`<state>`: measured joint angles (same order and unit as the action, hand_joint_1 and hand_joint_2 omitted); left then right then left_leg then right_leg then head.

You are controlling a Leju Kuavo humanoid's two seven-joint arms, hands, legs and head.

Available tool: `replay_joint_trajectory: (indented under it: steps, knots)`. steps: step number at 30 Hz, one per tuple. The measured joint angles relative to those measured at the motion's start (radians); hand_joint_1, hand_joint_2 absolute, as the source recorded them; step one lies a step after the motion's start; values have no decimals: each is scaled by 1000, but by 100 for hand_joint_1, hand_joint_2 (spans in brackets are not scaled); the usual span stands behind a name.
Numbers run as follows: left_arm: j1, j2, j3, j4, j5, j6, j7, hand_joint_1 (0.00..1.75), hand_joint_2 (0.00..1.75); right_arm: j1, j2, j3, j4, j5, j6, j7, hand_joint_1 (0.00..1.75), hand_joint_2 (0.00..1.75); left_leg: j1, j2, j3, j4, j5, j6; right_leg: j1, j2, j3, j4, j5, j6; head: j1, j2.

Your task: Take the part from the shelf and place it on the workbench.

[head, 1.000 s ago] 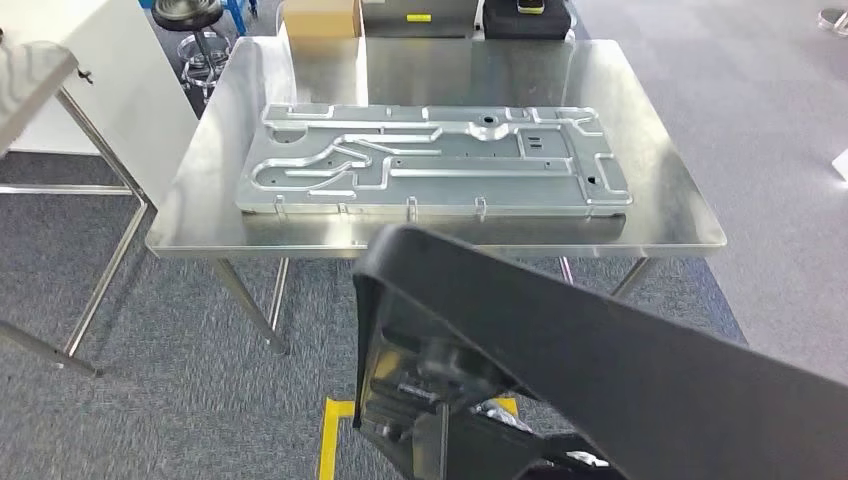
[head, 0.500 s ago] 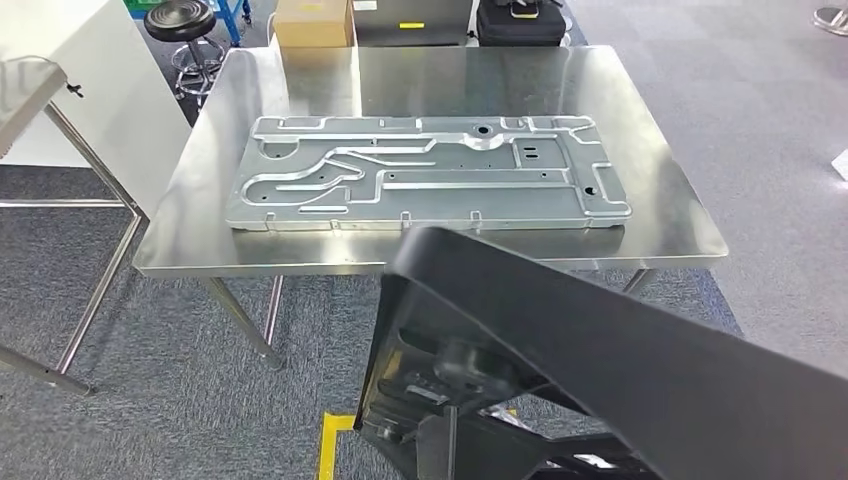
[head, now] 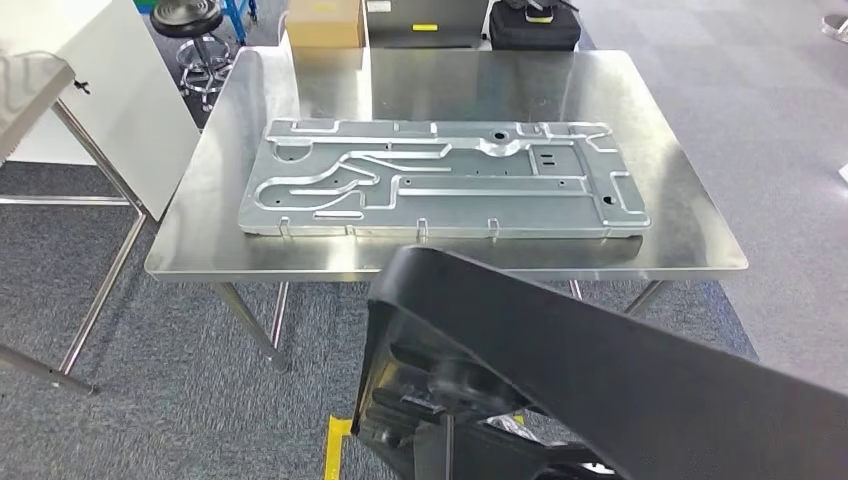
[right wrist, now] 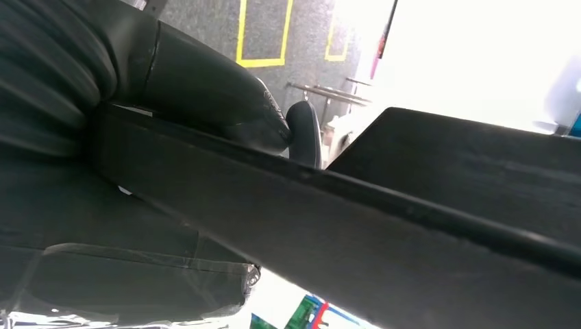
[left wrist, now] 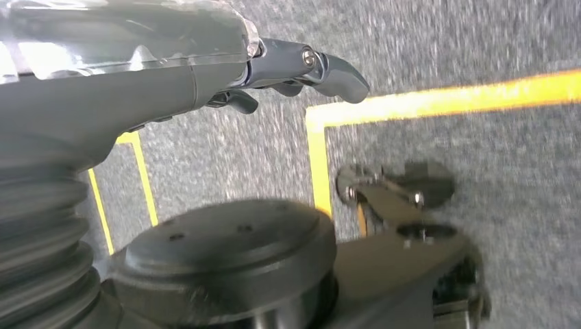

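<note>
One large black flat plastic part [head: 620, 370] sits at 6 o'clock, short of the steel table [head: 690, 215]. Right hand [right wrist: 205, 89] presses against it; left hand [left wrist: 288, 68] hangs holding nothing, fingers loosely curled. Risk: part landing on the machined grey aluminium plate [head: 440, 180] and scraping it, or its near edge clipping the table rim.

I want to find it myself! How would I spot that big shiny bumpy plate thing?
Look at the steel workbench in the middle of the grey carpet. Lying flat on it is a long silver metal plate with winding raised ridges and small holes. The black part in front is dark and smooth.
</note>
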<state>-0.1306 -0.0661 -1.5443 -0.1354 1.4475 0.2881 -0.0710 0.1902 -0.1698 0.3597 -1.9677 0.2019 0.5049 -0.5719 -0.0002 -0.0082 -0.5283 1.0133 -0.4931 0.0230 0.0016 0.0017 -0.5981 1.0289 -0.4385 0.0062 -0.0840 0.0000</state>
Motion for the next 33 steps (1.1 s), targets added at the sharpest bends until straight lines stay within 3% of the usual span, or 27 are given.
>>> replay_joint_trajectory:
  steps: [3, 5, 8, 9, 10, 12, 14, 15, 18, 20, 23, 24, 25, 26, 28, 29, 31, 33]
  knots:
    - [-2, 0, 0, 0, 0, -1, 0, 0, 175, -5, 0, -1, 0, -2, 1, 0, 175, 175, 1, 2, 6, -3, -6, -15, -1, 1, 10, -20, -4, -9, 0, 0]
    - [-4, 0, 0, 0, 0, -2, 0, 0, 175, -8, 2, -1, 0, -5, 2, 0, 175, 175, 1, 2, -9, 42, -34, -25, -7, -1, 25, -37, -2, -16, 0, 0]
    - [-3, 1, 0, 0, 0, -3, -3, 0, 175, -12, 5, -2, 0, -10, 8, 0, 175, 175, 7, 3, -106, 228, -114, -37, -9, -3, 36, -41, -8, -22, 0, 0]
    - [-4, 1, 0, 0, 0, -3, -4, 0, 175, -12, 6, -2, 1, -10, 10, 0, 175, 175, 9, 3, -131, 267, -119, -41, -10, -4, 38, -40, -11, -22, 0, 0]
    - [-5, 2, 0, 0, 0, -3, -5, 0, 175, -12, 6, -2, 2, -10, 12, 0, 175, 175, 11, 3, -139, 269, -103, -45, -11, -3, 41, -38, -15, -20, 0, 0]
    - [-6, 3, 0, 0, 0, -4, -5, 0, 175, -12, 6, -2, 3, -10, 15, 0, 175, 175, 17, 3, -102, 169, -25, -50, -13, -1, 49, -30, -27, -14, 0, 0]
    - [-4, 4, 0, 0, 0, -4, -4, 0, 175, -12, 6, -2, 3, -11, 15, 0, 175, 175, 20, 3, -58, 60, 24, -47, -11, 2, 50, -16, -40, -3, 0, 0]
    - [-3, 4, 0, 0, 1, -4, -4, 0, 175, -13, 6, -3, 3, -12, 15, 0, 175, 175, 19, 2, -49, 33, 28, -42, -9, 3, 48, -11, -44, 3, 0, 0]
    - [0, 4, 0, 0, 2, -4, -4, 0, 175, -16, 6, -9, 3, -12, 10, -1, 175, 175, 17, 1, -48, 23, 23, -20, -8, 3, 43, -6, -47, 15, 0, 0]
    - [0, 4, 0, 0, 2, -5, -4, 0, 175, -21, 4, -17, 3, -12, 3, -2, 175, 175, 19, 2, -46, 19, 24, -9, -11, 2, 26, 30, -72, 23, 0, 0]
    - [-2, 4, -1, 0, 2, -8, -5, 0, 175, -34, -9, -38, 3, -17, -5, -6, 175, 175, 18, 4, -43, 18, 22, 0, -14, 1, -72, 218, -154, 34, 0, 0]
    - [-1, 4, -1, 0, 2, -9, -7, 0, 175, -37, -15, -47, 4, -20, -5, -7, 175, 175, 17, 4, -42, 18, 20, 2, -15, 1, -103, 270, -165, 35, 0, 0]
    - [0, 4, -1, 0, 1, -10, -8, 0, 175, -41, -20, -56, 5, -24, -5, -9, 175, 175, 16, 3, -39, 18, 19, 3, -15, 1, -118, 288, -157, 34, 0, 0]
    - [1, 4, -1, 0, -1, -11, -10, 0, 175, -46, -27, -66, 6, -29, -4, -10, 175, 175, 15, 2, -36, 18, 17, 4, -14, 1, -112, 265, -128, 30, 0, 0]
    - [1, 3, -2, 0, -6, -13, -13, 0, 175, -69, -45, -90, 8, -44, 1, -12, 175, 175, 13, 0, -26, 17, 11, 2, -11, 1, -57, 132, -48, 17, 0, 0]
    - [0, 2, -2, 0, -9, -14, -14, 0, 175, -89, -56, -104, 11, -57, 7, -10, 175, 175, 10, 0, -23, 18, 8, 0, -8, 1, -29, 66, -21, 11, 0, 0]
    - [-1, 0, -2, 0, -17, -14, -14, 0, 175, -147, -82, -137, 29, -90, 24, 6, 175, 175, 8, 2, -23, 16, 5, -8, -2, 3, -5, 4, -7, 4, 0, 0]
    - [-3, 0, -3, 0, -25, -15, -12, 0, 175, -218, -109, -177, 63, -118, 40, 38, 175, 175, 7, 4, -23, 13, 5, -18, -2, 6, -4, -4, -6, 0, 0, 0]
